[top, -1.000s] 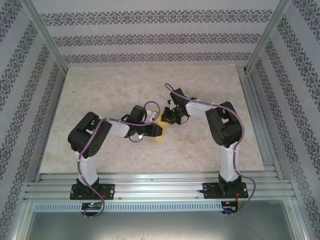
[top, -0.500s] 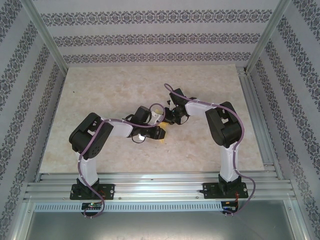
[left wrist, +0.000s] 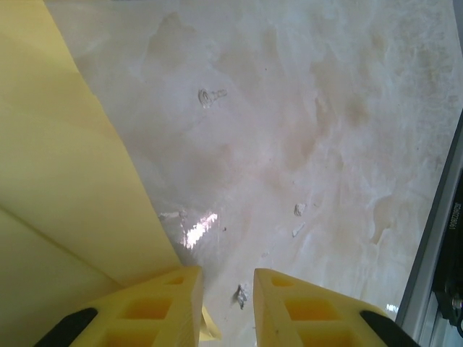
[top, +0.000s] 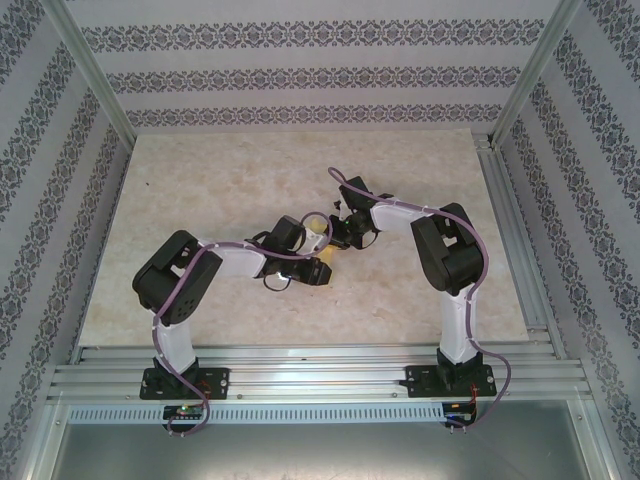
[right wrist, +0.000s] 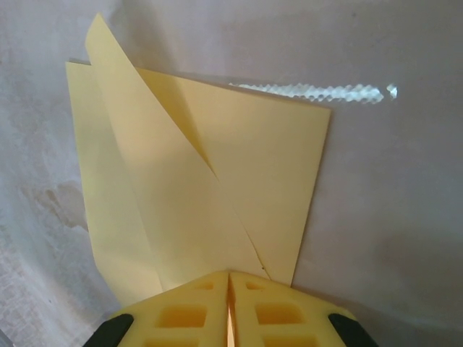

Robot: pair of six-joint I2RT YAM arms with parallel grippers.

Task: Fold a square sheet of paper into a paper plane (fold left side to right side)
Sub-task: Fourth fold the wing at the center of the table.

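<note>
L gripper (left wrist: 228, 280) is sliding toward the near edge & easing apart beside the paper (right wrist: 239, 166), R gripper (right wrist: 228, 280) is staying clenched at its corner; crease prob done.

walls (top: 300, 60): striped floral wallpaper | tabletop (top: 200, 170): pale marbled, glossy | rails (top: 320, 365): aluminium, near edge

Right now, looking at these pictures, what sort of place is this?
Likely a robot test booth: a left arm and right arm bolted to aluminium rails, a marble-look table, wallpapered panels around.
</note>
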